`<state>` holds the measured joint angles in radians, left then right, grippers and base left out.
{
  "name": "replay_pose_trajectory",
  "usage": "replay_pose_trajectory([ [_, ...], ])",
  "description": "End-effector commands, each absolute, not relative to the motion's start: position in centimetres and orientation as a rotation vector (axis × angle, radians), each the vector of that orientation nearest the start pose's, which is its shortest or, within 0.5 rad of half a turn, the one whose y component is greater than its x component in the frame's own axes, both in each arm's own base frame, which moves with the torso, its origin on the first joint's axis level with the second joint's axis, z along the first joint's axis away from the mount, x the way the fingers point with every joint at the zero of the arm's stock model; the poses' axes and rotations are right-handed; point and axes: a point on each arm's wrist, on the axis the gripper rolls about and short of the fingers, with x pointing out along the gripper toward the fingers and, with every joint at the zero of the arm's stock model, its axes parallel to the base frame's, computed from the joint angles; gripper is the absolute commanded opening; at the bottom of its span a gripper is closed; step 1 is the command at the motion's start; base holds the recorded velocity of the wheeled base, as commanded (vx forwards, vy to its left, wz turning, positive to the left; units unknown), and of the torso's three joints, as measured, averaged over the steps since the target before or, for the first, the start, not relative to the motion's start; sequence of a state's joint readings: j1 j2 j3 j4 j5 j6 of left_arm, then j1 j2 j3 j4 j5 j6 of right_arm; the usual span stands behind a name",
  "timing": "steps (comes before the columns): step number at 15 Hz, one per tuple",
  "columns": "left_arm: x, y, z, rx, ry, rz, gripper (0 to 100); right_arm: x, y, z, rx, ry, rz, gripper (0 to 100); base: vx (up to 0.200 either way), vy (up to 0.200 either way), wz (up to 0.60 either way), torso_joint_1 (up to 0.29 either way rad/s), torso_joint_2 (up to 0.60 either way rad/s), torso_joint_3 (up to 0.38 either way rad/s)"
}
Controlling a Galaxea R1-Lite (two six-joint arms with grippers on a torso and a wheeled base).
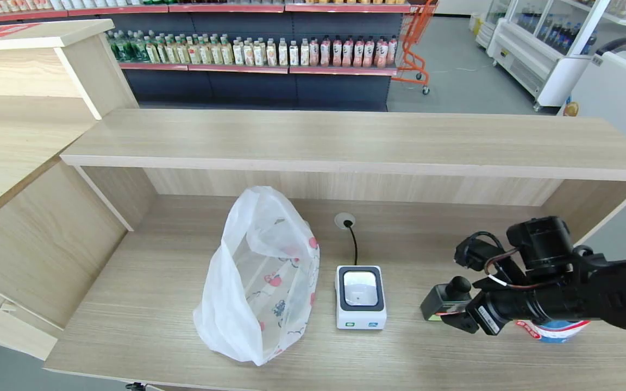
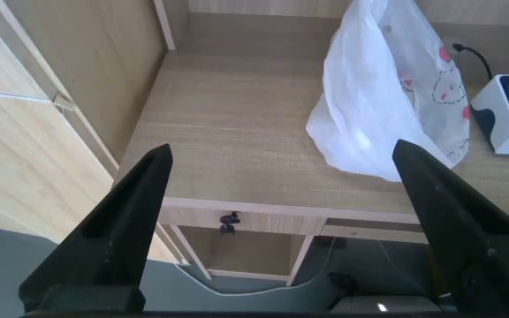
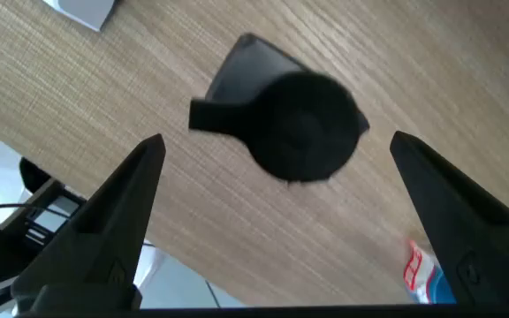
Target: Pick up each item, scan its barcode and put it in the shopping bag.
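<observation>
A small dark bottle with a round black cap (image 1: 446, 298) stands on the wooden counter (image 1: 144, 304), right of the white barcode scanner (image 1: 360, 296). My right gripper (image 1: 452, 310) hangs open just above it; in the right wrist view the black cap (image 3: 303, 124) sits between the spread fingers (image 3: 104, 230) of the right gripper (image 3: 277, 146). A red, white and blue tub (image 1: 555, 330) lies partly hidden under the right arm. The white plastic shopping bag (image 1: 261, 277) stands left of the scanner. My left gripper (image 2: 283, 152) is open and holds nothing, off the counter's near left edge.
A black cable (image 1: 353, 239) runs from the scanner to a grommet at the back. A raised ledge (image 1: 345, 141) closes the counter's far side and wooden panels (image 1: 47, 239) wall in its left. Bare counter (image 2: 237, 115) lies left of the bag (image 2: 387, 88).
</observation>
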<state>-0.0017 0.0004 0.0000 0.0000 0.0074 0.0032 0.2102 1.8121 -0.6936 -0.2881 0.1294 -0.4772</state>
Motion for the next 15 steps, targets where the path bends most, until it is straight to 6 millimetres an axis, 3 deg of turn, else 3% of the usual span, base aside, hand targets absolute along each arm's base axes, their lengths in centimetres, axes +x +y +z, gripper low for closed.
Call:
replay_pose_trajectory([
  [1, -2.3, 0.0, 7.5, 0.003, 0.000, 0.006, 100, 29.7, 6.5, 7.4, -0.493, 0.756, 0.550, 100, 0.000, 0.000, 0.00, 0.000, 0.00, 0.000],
  [6, -2.3, 0.0, 7.5, 0.003, 0.000, 0.006, 100, 31.9, 7.1, 6.9, -0.519, 0.698, 0.629, 100, 0.000, 0.000, 0.00, 0.000, 0.00, 0.000],
  [11, -2.3, 0.0, 7.5, 0.003, 0.000, 0.006, 100, 31.8, 7.3, 6.5, -0.507, 0.693, 0.695, 100, 0.000, 0.000, 0.00, 0.000, 0.00, 0.000],
  [12, -2.3, 0.0, 7.5, 0.003, 0.000, 0.006, 100, 31.8, 7.3, 6.5, -0.506, 0.691, 0.696, 0, 0.000, 0.000, 0.00, 0.000, 0.00, 0.000],
  [15, -2.3, 0.0, 7.5, 0.003, 0.000, 0.006, 100, 31.8, 7.2, 7.0, -0.505, 0.677, 0.690, 0, 0.000, 0.000, 0.00, 0.000, 0.00, 0.000],
])
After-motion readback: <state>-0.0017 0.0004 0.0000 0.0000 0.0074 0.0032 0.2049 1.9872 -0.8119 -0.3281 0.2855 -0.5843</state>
